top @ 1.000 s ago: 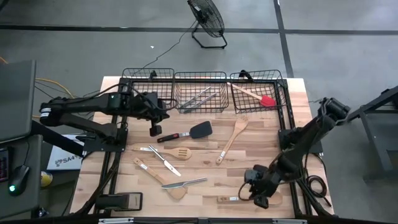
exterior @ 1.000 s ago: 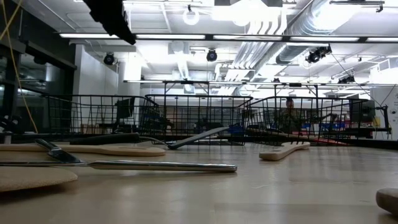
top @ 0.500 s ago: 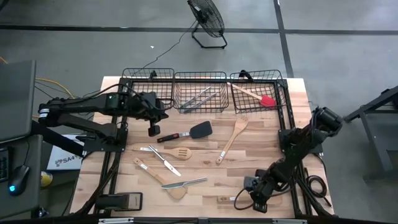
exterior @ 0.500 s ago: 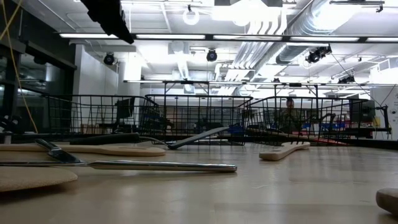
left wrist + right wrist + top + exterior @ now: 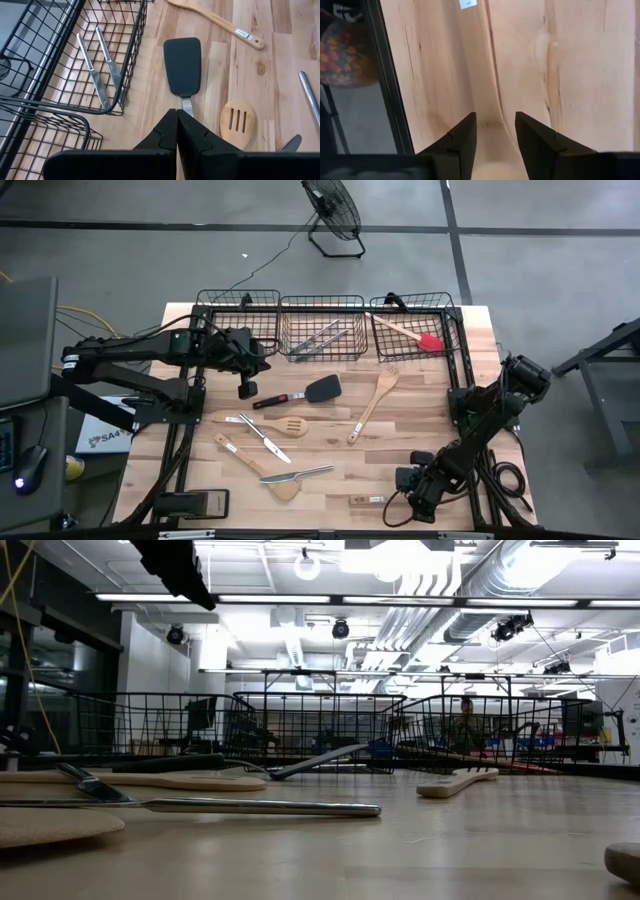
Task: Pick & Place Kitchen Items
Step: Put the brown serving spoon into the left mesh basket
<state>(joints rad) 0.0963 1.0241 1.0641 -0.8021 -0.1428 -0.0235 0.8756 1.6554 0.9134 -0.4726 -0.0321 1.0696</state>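
Left gripper: the left gripper (image 5: 177, 113) is clenched with nothing in it. It hangs over the neck of the black flat-headed turner (image 5: 322, 389), just in front of the baskets.
Right gripper: the right gripper (image 5: 495, 125) is released. It is set low at the front right corner of the light wooden bench (image 5: 425, 420), its fingers (image 5: 462, 135) standing apart on either side of a handle.
Utensil at the right gripper: a light wooden utensil (image 5: 366, 500) is seen lying flat near the front edge of the bench, its handle passing between the fingers. Its head is hidden.
Black turner: it is laid on the bench in front of the middle basket, its handle pointing toward the left arm.
Loose utensils: a slotted light wooden spatula (image 5: 290, 426), a long light wooden fork (image 5: 375, 402), a silver metal knife (image 5: 265, 438) and a plain light wooden spatula (image 5: 262, 468) are spread over the middle of the bench. A second silver knife (image 5: 300, 474) is laid across that last spatula's head.
Middle black wire basket (image 5: 322, 302): two silver metal knives (image 5: 320, 338) are held in it, side by side.
Right black wire basket (image 5: 452, 330): a red-headed spatula with a wooden handle (image 5: 430, 341) is held in it.
Left black wire basket (image 5: 240, 298): its contents cannot be made out.
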